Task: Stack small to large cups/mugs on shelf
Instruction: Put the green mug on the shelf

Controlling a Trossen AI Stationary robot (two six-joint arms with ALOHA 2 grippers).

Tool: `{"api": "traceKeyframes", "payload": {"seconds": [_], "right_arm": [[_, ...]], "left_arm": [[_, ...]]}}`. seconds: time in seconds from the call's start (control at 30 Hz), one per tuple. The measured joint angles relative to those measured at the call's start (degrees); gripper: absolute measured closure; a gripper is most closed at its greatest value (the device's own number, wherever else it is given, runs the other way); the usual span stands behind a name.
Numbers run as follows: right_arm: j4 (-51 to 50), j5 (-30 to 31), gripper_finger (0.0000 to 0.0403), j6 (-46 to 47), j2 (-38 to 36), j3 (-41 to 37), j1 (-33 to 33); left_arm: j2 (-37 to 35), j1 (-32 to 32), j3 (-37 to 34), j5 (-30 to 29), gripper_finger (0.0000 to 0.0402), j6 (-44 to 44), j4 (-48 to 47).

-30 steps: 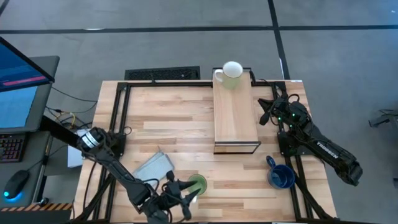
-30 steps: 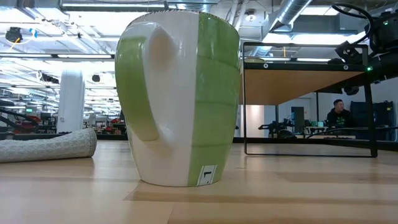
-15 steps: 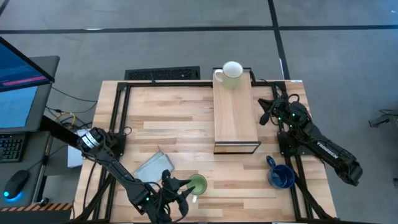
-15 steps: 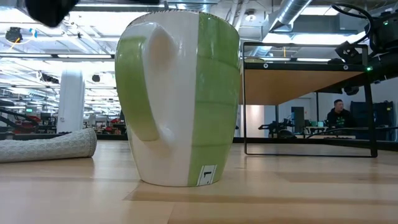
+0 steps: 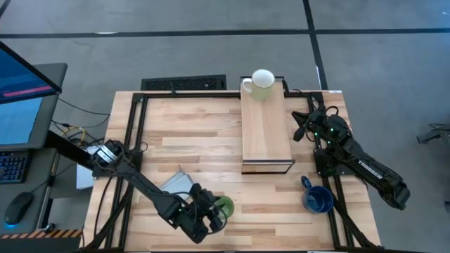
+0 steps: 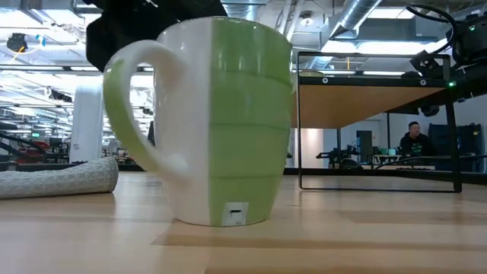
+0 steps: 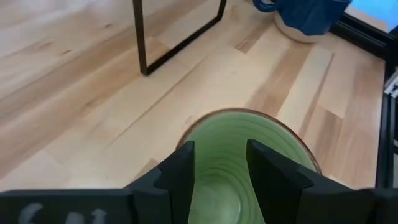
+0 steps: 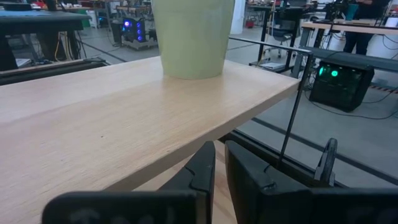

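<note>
Light green mug (image 5: 223, 207), white handle

Left claw (image 7: 219, 171) parted; right claw (image 8: 219, 163) slightly open.

Grey floor (image 5: 211, 49), ceiling ducts (image 6: 358, 19) (bright workshop), monitor (image 5: 24, 102) beside table.

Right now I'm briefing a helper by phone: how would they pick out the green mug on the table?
Start at the wooden table and find the shelf lying along its right half. From the shelf's open near end, go toward the table's front edge: the green mug stands there, beside a folded grey cloth. It is green, with the left tool at its rim; the other green mug is on the shelf, the blue mug at the front right.
</note>
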Motion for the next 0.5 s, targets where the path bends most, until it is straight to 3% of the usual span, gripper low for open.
{"api": "traceKeyframes", "payload": {"seconds": [0.5], "right_arm": [[0.0, 0.0, 0.0343, -0.4, 0.0, 0.0, 0.0]], "left_arm": [[-2.7, 0.5, 0.0, 5.6, 0.0264, 6.5, -0.1]]}}
